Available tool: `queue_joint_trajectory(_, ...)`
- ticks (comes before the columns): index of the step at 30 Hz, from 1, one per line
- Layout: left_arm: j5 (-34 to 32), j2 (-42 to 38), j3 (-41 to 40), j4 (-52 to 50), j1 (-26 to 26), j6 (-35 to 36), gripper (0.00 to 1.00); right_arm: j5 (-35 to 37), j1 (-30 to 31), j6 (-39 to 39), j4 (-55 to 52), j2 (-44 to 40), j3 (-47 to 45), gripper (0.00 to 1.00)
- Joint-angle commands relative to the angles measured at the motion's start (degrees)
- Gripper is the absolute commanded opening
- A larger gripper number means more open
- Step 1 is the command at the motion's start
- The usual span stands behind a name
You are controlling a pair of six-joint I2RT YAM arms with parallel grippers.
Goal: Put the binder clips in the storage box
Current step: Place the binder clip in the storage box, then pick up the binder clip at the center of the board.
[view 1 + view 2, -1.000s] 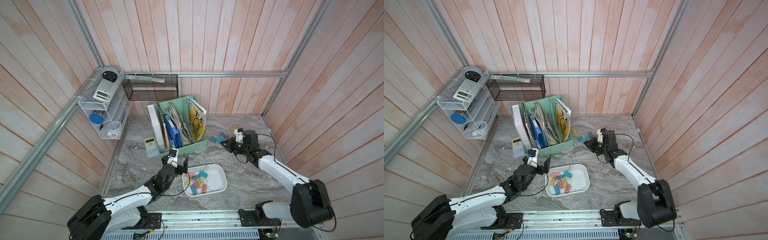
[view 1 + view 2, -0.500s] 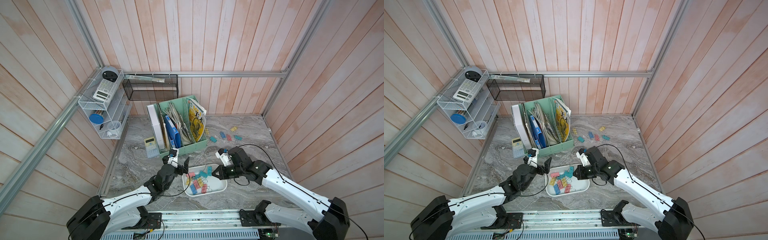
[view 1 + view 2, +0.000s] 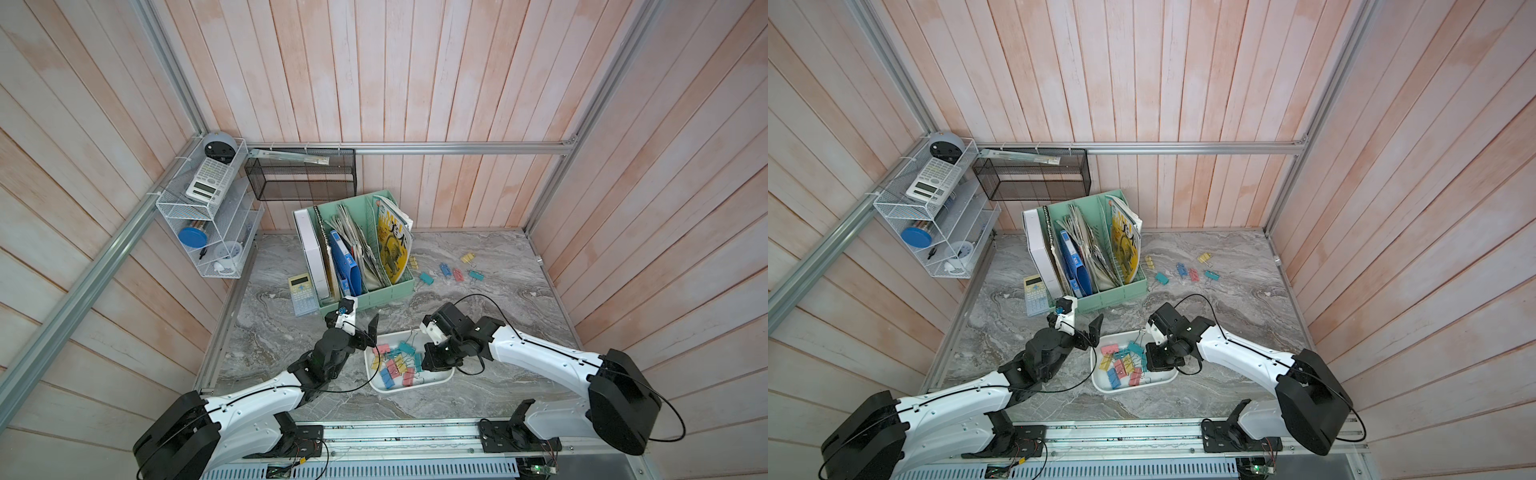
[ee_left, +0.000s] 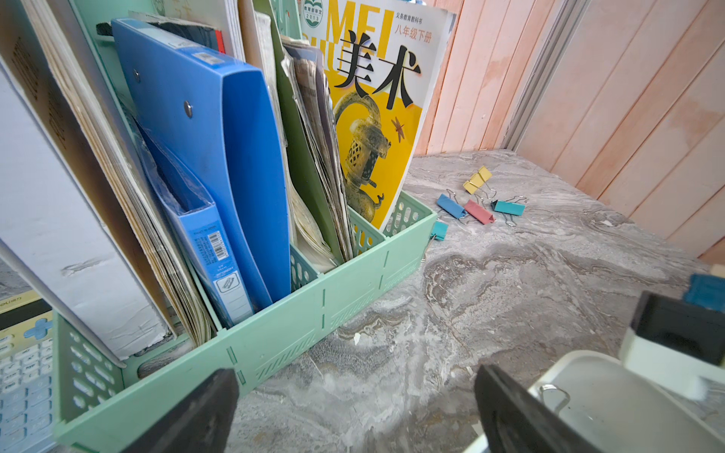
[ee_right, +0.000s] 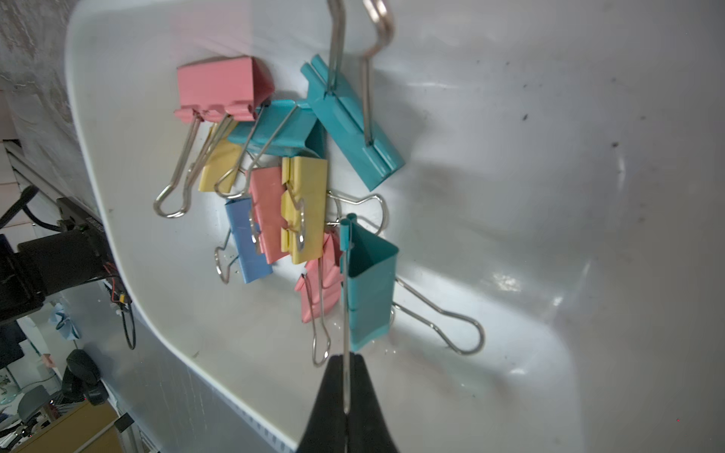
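The white storage box [image 3: 440,380] [image 3: 1165,378] lies at the front of the table and holds several pastel binder clips [image 3: 395,368] [image 5: 302,208]. My right gripper [image 3: 430,361] [image 5: 346,359] hangs over the box, shut on the wire handle of a teal binder clip [image 5: 370,282]. That clip dangles just above the box floor [image 5: 510,196]. Several more binder clips [image 3: 457,272] [image 4: 478,211] lie loose on the table at the far right. My left gripper [image 3: 358,326] [image 4: 355,412] stands open and empty just left of the box, facing the file organizer.
The mint green file organizer [image 3: 361,249] [image 4: 274,341], full of folders and books, stands behind the box. A yellow calculator [image 3: 300,294] lies to its left. A black mesh basket [image 3: 301,178] and a white wire shelf [image 3: 208,216] hang on the walls.
My right arm has swung from the loose clips at the far right to over the storage box, carrying the teal clip, and has sunk lower into it. The left arm has not moved.
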Motion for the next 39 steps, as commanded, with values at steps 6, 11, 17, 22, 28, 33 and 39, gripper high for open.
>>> queue_joint_trajectory(6, 0.6, -0.6, 0.5, 0.2, -0.2, -0.3, 1.0, 4.6, 0.5, -0.4, 0.0, -2.2, 1.0, 0.32)
queue_joint_trajectory(11, 0.5, -0.9, 0.4, 0.4, -0.3, -0.3, 1.0, 17.5, -0.2, -0.4, -1.6, -11.3, 3.2, 0.41)
queue_joint_trajectory(17, -0.3, -0.7, 0.4, 0.3, -0.3, 0.3, 1.0, 39.6, -2.0, 0.3, 12.8, -23.4, -0.3, 0.54)
queue_joint_trajectory(22, -1.0, 0.0, 0.3, 0.9, -0.2, 0.8, 1.0, 40.8, -10.3, -6.2, 13.4, -18.2, 5.3, 0.58)
queue_joint_trajectory(28, -0.9, 1.1, 0.8, 0.6, -0.3, 1.1, 1.0, 35.2, -18.5, -12.6, -1.2, 3.5, 23.4, 0.57)
queue_joint_trajectory(33, -1.8, 0.0, 0.7, 0.1, -0.3, 1.7, 1.0, 45.7, -18.9, -14.8, -16.0, 21.8, 41.8, 0.55)
queue_joint_trajectory(39, -2.2, 0.2, 0.7, 0.2, -0.3, 2.1, 1.0, 51.0, -19.5, -18.7, -15.7, 34.3, 50.7, 0.55)
